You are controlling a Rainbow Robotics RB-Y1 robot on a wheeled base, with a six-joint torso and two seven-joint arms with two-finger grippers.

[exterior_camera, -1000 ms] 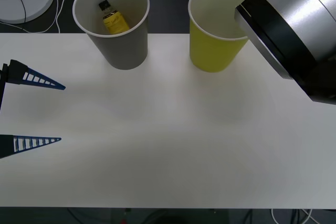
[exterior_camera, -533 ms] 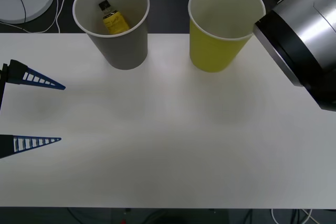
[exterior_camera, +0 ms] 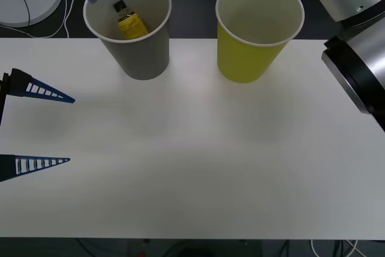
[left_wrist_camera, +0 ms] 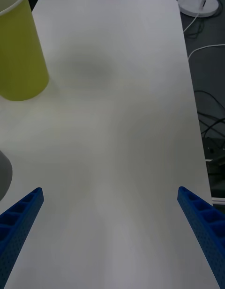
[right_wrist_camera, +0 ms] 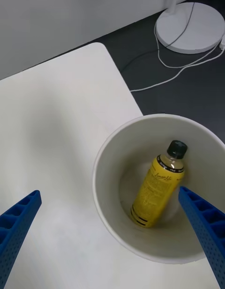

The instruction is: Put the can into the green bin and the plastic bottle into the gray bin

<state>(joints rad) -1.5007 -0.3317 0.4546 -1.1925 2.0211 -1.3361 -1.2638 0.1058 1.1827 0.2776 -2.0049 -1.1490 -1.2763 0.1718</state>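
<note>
- Far left, high over the bench (exterior_camera: 192, 167): left fingers (exterior_camera: 42, 91) spread wide, holding nothing, well apart from both cups. Little hazard while parked; could knock the gray cup (exterior_camera: 141, 52) over with a careless swing toward it.
- Next, at the back edge: bottle (exterior_camera: 131, 23) lying tilted inside the gray cup, cap up against the wall. Looks finished, judged from that.
- Right above that cup: right fingers (right_wrist_camera: 199, 218) released and empty, one on each side of the rim. Could catch the rolled rim if pulled sideways before rising, tipping the light paper cup off the back edge and spilling the bottle. Calls for a straight lift first.
- Further right: green cup (exterior_camera: 246, 58) upright, just beside the gray one, the visible part of its white inside bare. Leaves the can's half of the job unconfirmed.
- Far right: bulky right arm (exterior_camera: 361, 70) reaching past the green cup. Could brush and topple that cup when drawing back, given how close the two stand.
</note>
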